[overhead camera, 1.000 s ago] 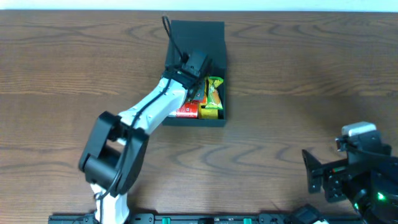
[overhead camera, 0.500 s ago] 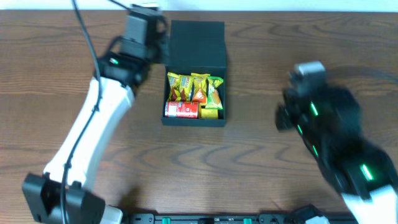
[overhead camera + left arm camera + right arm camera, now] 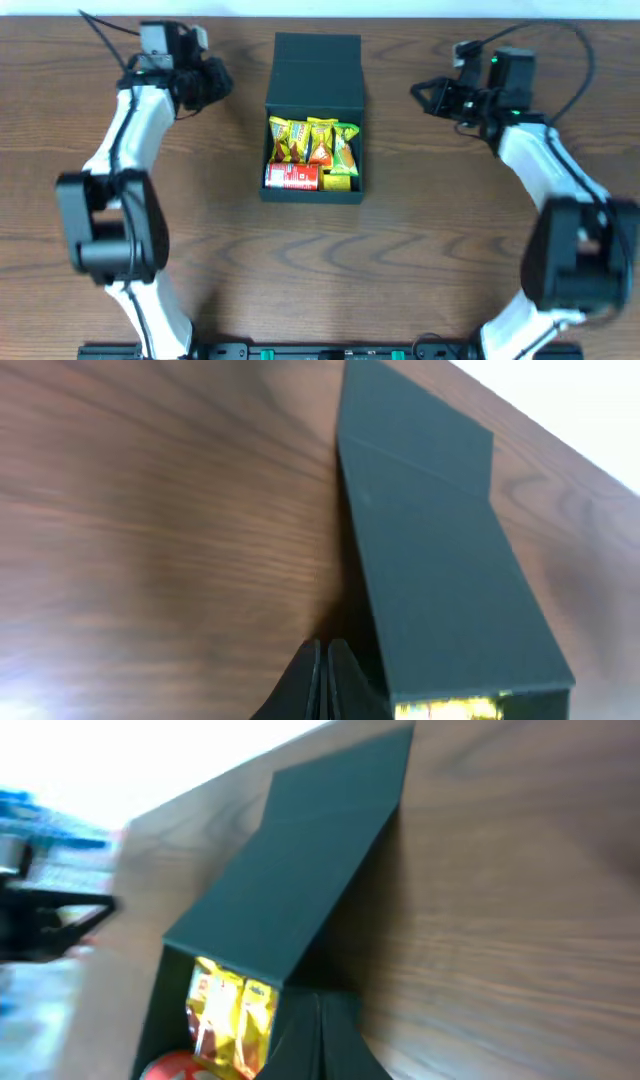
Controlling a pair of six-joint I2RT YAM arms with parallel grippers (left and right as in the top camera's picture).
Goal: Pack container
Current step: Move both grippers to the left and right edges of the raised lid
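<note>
container [image 3: 312, 194], long axis near-far, lid [image 3: 316, 70] far

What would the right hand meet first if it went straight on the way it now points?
Most likely the open flap lid of the container, straight ahead of the shut right hand; its height against the lid is unclear.

No wording can be read; the yellow snack packets [image 3: 310, 140] and the red can [image 3: 292, 177] inside the container [image 3: 318, 70] carry print too small to make out.
</note>
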